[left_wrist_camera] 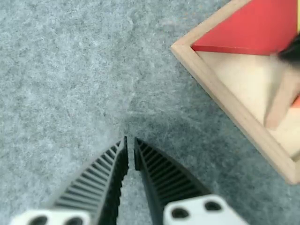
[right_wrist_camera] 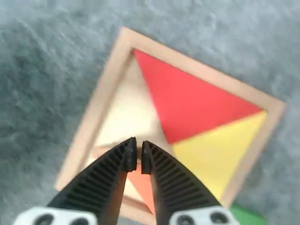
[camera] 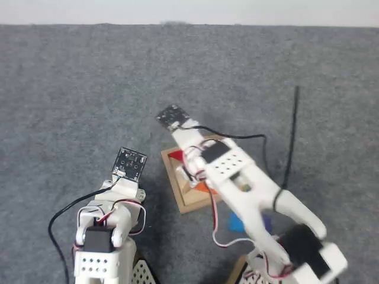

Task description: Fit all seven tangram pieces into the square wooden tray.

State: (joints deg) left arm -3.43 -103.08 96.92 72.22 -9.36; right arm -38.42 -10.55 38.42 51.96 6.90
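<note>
Wooden tray [camera: 177,193] sat mid-table, red triangle [right_wrist_camera: 187,103] in; right gripper [right_wrist_camera: 138,157], tips pressed together over orange piece [right_wrist_camera: 138,185], prob. should nudge it flat; left gripper [left_wrist_camera: 130,152], also pressed together, left of tray.

Wooden tray [right_wrist_camera: 201,69]: one. Red piece [right_wrist_camera: 187,98]: one. Yellow piece [right_wrist_camera: 211,154]: one. Orange piece [right_wrist_camera: 138,187]: one. Green piece [right_wrist_camera: 248,215]: one. Blue pieces [camera: 236,223]: two.

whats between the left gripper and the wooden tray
Only bare grey carpet; the left wrist view shows no piece between the left gripper and the wooden tray.
</note>
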